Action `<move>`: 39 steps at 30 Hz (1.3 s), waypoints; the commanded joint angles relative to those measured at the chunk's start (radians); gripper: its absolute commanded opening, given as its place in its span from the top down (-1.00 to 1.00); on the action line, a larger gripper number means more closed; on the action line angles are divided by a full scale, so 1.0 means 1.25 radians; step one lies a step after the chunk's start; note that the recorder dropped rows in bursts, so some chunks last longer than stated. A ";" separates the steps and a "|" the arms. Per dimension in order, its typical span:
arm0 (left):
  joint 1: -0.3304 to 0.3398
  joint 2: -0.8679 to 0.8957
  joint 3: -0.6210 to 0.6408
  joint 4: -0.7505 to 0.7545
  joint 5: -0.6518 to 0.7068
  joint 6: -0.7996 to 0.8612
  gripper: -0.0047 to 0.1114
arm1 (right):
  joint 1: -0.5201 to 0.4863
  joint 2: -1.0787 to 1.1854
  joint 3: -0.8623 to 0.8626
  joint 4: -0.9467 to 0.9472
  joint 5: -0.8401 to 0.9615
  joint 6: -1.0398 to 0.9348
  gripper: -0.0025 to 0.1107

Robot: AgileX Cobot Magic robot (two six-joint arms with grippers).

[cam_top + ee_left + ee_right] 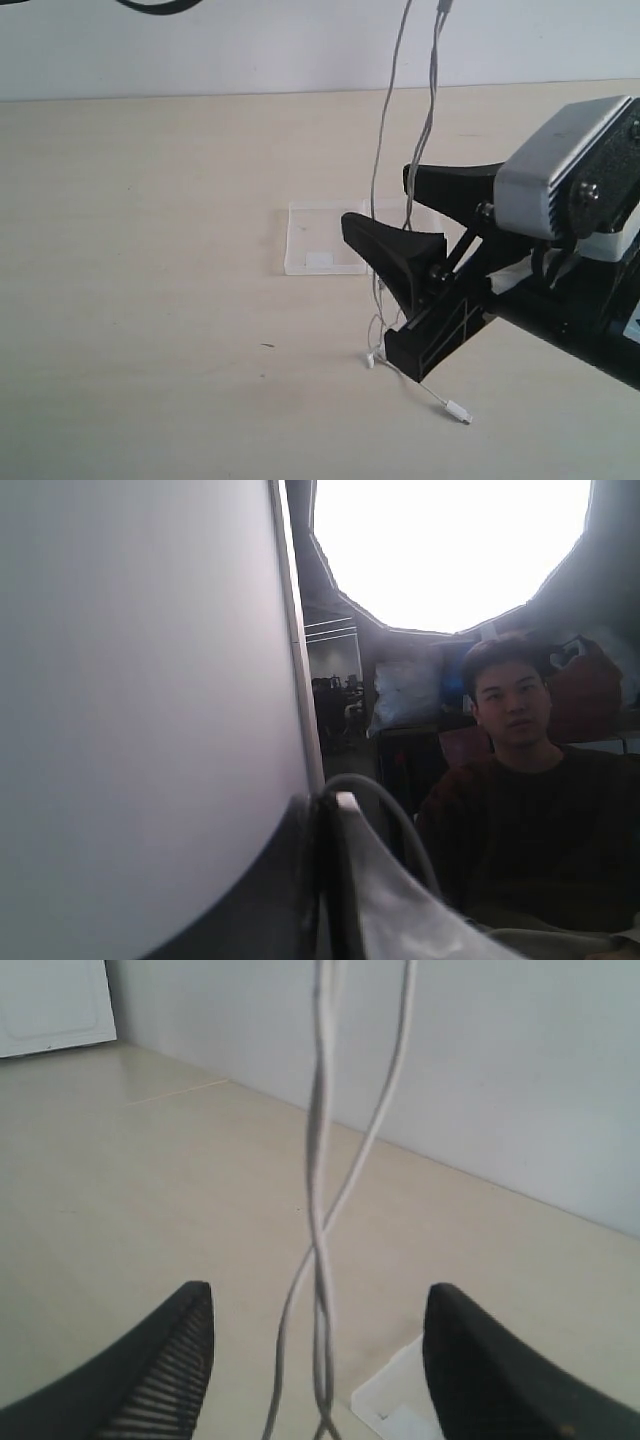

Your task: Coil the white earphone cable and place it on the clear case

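The white earphone cable (382, 140) hangs in several twisted strands from above the top of the exterior view down to the table. An earbud (370, 360) and the plug end (460, 412) lie on the table. My right gripper (380, 200) is open, one finger on each side of the hanging strands and not touching them; the right wrist view shows the cable (320, 1160) between the spread fingers (185, 1350). The clear case (320, 240) lies flat behind the cable, and its corner (400, 1400) shows in the right wrist view. My left gripper (328, 805) is raised out of the exterior view, its jaws pressed together with a cable loop (400, 825) coming out of them.
The light wooden table (150, 300) stretches to a white wall at the back. A black robot cable (155, 6) dips in at the top left. In the left wrist view a seated person (520, 780) shows past a pale panel (150, 700).
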 commanded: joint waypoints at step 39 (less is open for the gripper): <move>0.009 0.000 0.062 -0.085 0.000 0.101 0.92 | 0.002 0.070 -0.005 -0.008 -0.039 0.005 0.96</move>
